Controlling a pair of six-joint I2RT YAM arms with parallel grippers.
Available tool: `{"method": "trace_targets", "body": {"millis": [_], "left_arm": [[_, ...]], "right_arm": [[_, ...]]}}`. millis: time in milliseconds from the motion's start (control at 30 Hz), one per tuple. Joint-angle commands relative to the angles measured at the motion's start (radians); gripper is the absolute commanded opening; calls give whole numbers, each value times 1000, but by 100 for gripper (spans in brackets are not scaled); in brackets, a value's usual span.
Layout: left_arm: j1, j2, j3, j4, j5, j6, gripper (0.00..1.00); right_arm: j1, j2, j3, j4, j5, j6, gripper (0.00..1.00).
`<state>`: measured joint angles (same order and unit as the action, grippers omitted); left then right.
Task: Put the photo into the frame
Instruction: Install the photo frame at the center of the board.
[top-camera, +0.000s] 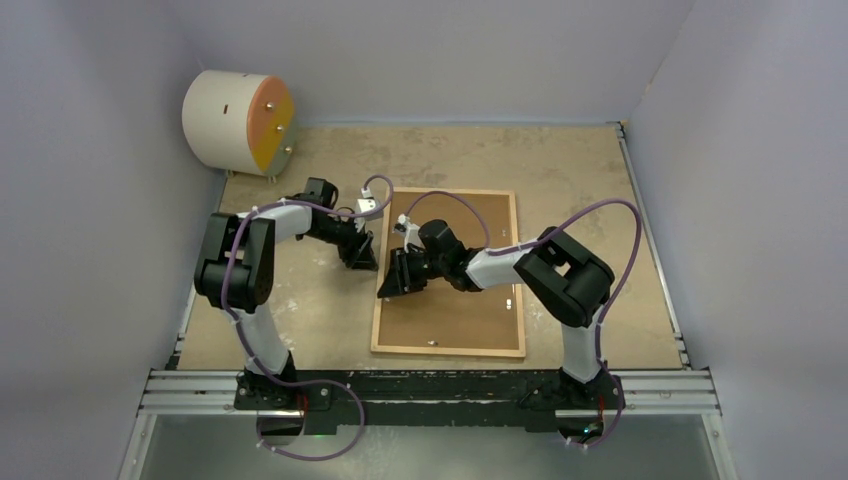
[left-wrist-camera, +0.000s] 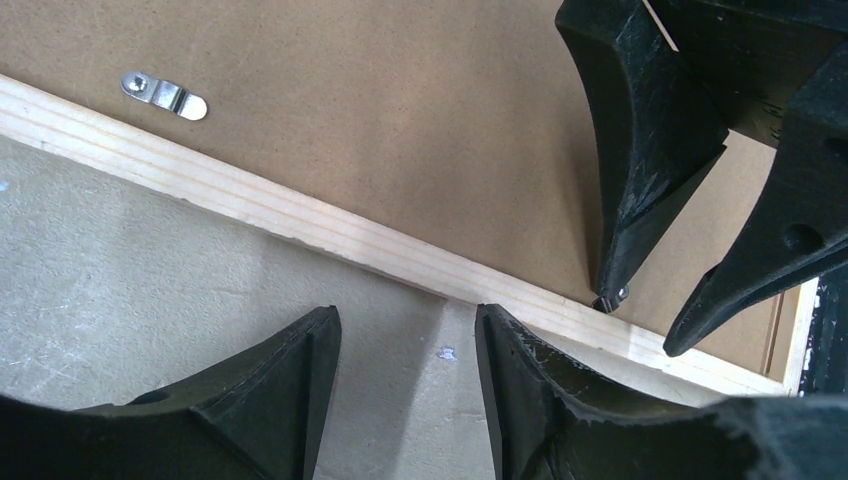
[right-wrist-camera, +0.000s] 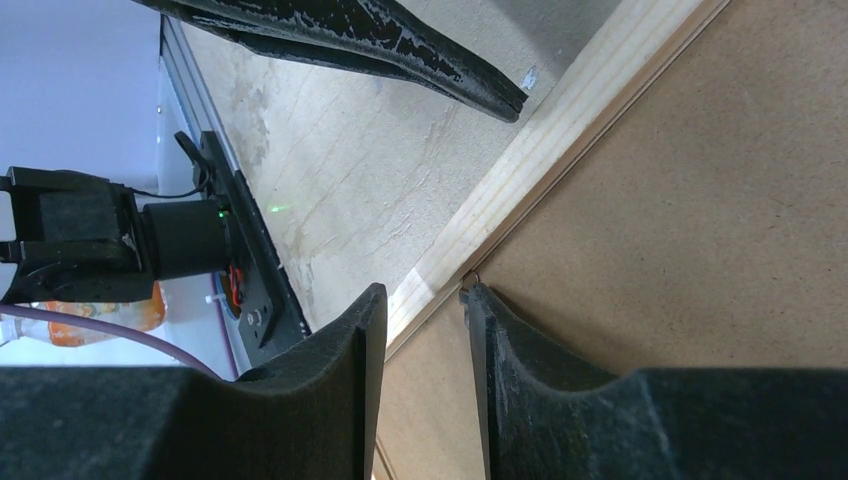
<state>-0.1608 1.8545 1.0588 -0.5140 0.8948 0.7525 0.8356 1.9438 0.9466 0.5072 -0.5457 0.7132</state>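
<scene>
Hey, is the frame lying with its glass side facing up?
No, the frame shows its back, with the brown backing sheet filling it and a metal turn tab on that sheet.

One frame (top-camera: 447, 351), one brown backing sheet (top-camera: 465, 315), one cream-and-orange drum (top-camera: 238, 120), and two arms (top-camera: 245, 265) (top-camera: 565, 275).

Thin light-wood frame (top-camera: 448, 351): left rail partly hidden beneath right gripper (top-camera: 390, 288), centre of top view; interior covered by brown fibreboard backing sheet (top-camera: 450, 315); left-wrist view crops rail at left edge.
</scene>
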Motion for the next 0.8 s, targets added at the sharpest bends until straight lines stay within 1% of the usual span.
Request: {"method": "trace_targets", "body": {"millis": [0,233,433,500,600,767], "left_arm": [[-16,51,-11,-32,-50,31,55],[-17,58,-10,-32,-53,32,53],[-18,69,-9,-28,-63,35,49],[-19,73,-11,-25,-70,35,47],[-20,84,-9,-26,-77,36,40],[-22,100,-2,-31,-68,33,32]], "right_arm": [[17,21,27,-21,-45,-18,37],[17,29,39,-28,-83,-19,35],[19,27,27,-25,-101,-21,32],[18,27,27,-26,-107,-24,32],[18,31,37,-28,-126,-35,32],[6,11,70,-136,-105,-91,34]]}}
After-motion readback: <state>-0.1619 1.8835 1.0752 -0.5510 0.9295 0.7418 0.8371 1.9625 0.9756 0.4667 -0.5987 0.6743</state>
